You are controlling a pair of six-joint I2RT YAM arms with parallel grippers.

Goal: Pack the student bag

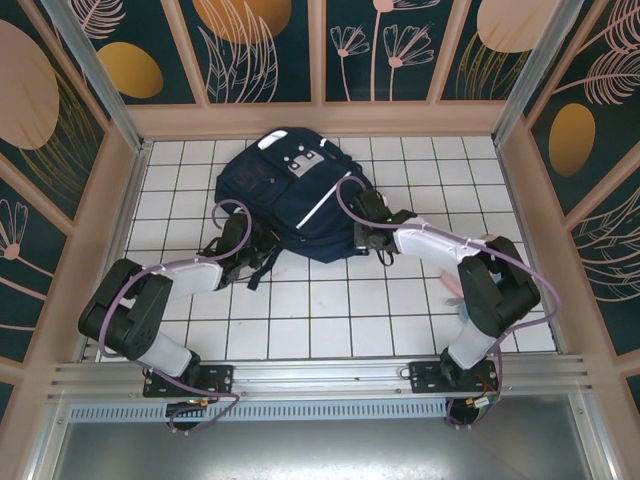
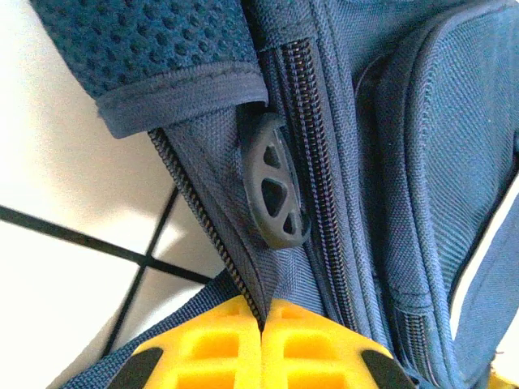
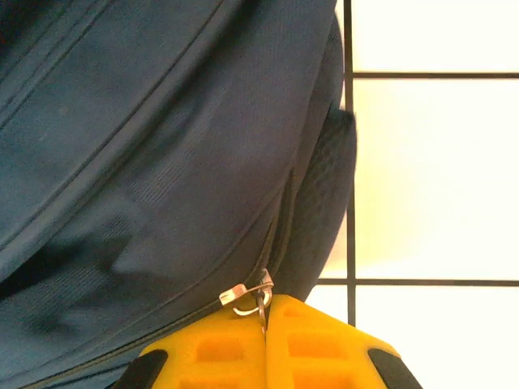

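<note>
Navy student bag lying flat, long way near to far, top end far, left claw pinching its near seam, right claw squeezing its zip tab.

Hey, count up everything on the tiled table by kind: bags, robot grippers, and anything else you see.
Backpack: 1
Grippers: 2 (left gripper, right gripper)
Pink thing, partly hidden, kind unclear: 1
Total: 4
</note>
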